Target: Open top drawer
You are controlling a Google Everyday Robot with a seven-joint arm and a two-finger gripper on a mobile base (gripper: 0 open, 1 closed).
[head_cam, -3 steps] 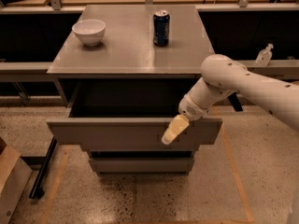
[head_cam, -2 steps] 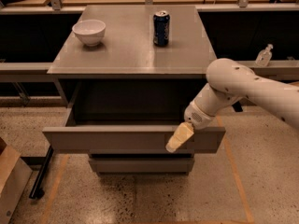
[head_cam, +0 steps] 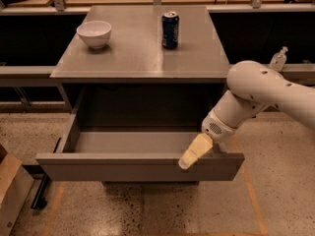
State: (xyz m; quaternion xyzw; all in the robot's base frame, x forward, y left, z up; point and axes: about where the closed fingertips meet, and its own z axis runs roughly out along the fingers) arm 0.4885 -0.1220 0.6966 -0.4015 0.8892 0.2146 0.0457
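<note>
As the top drawer (head_cam: 123, 167) stands extended well out from beneath the cabinet top (head_cam: 133, 58), its grey-brown front is seen across the lower centre of the frame. The shallow grey box behind it is laid open to view.

The gripper (head_cam: 191, 155) is noted at the right end of the drawer front, lower right of centre. Its cream-coloured tip is set over the front's top edge and pointed down and to the left. Contact with the edge appears to be made. How far the gripper is open, and whether anything is clamped in it, cannot be told.

The white arm (head_cam: 256, 95) is seen entering from the right edge of the frame, bent down toward the drawer.

On the cabinet top, upper centre, a white bowl (head_cam: 94, 33) is placed at the upper left and a blue can (head_cam: 170, 29) stands upright near the upper middle, the two well apart. A cardboard box (head_cam: 10, 191) is recorded at the lower left edge, on the speckled floor (head_cam: 275, 200).
</note>
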